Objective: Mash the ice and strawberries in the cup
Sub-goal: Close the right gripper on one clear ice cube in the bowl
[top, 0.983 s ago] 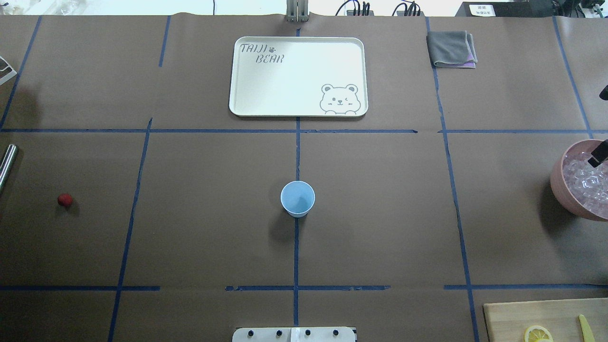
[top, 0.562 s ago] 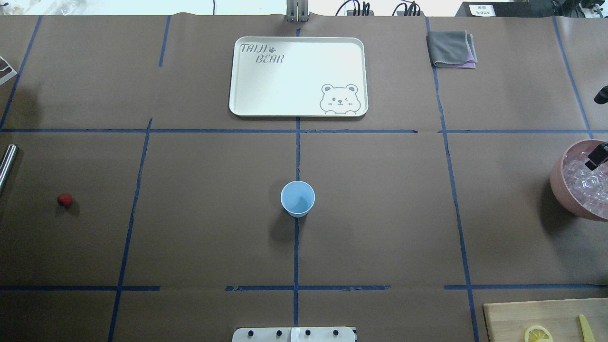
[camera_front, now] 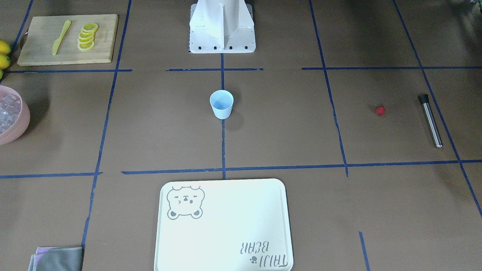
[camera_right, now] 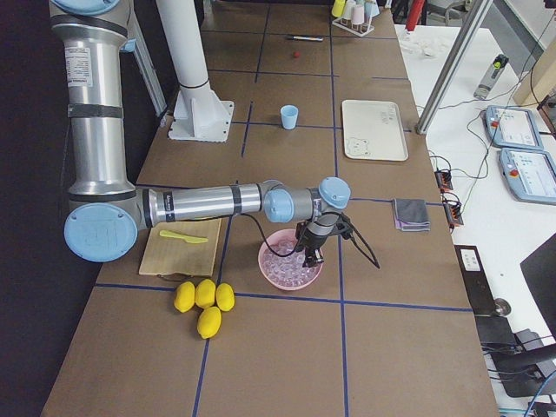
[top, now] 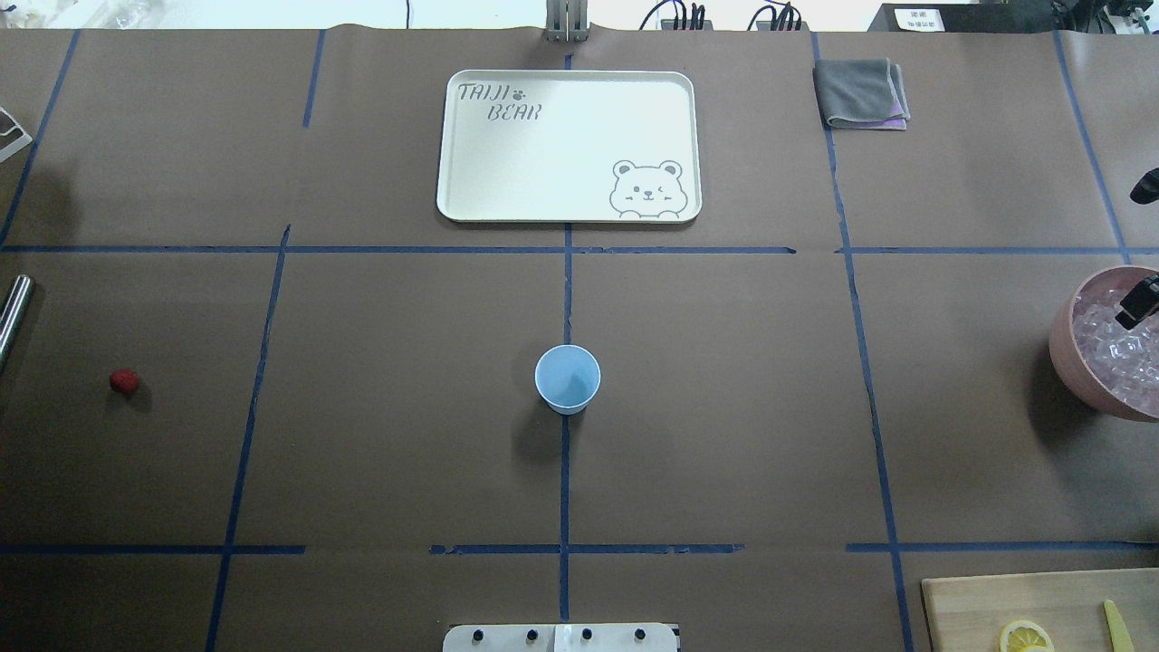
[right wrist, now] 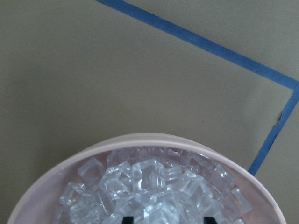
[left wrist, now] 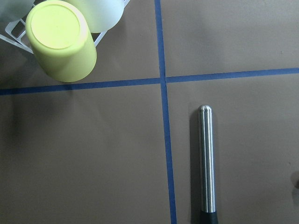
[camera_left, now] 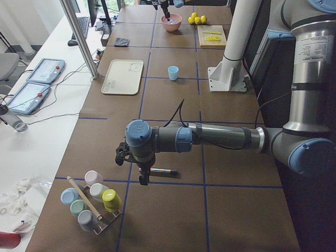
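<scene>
The light-blue cup (top: 567,378) stands upright and empty at the table's middle. The red strawberry (top: 124,381) lies alone at the far left. The ice (right wrist: 149,191) fills the pink bowl (top: 1068,362) at the right edge. My right gripper (right wrist: 168,219) is open just above the ice, its dark fingertips (right wrist: 209,218) at the wrist view's bottom edge. One black finger (top: 1137,306) shows over the bowl. My left gripper (camera_left: 143,177) hangs over a metal muddler (left wrist: 206,163). I cannot tell whether it is open or shut.
A white bear tray (top: 569,145) lies beyond the cup, a grey cloth (top: 860,92) to its right. A cutting board (camera_front: 67,39) holds lemon slices and a yellow knife. Whole lemons (camera_right: 201,300) lie near the bowl. A rack of upturned cups (camera_left: 92,202) stands beside the muddler.
The right gripper's finger has barely moved over the ice bowl. Cup and strawberry have not moved.
</scene>
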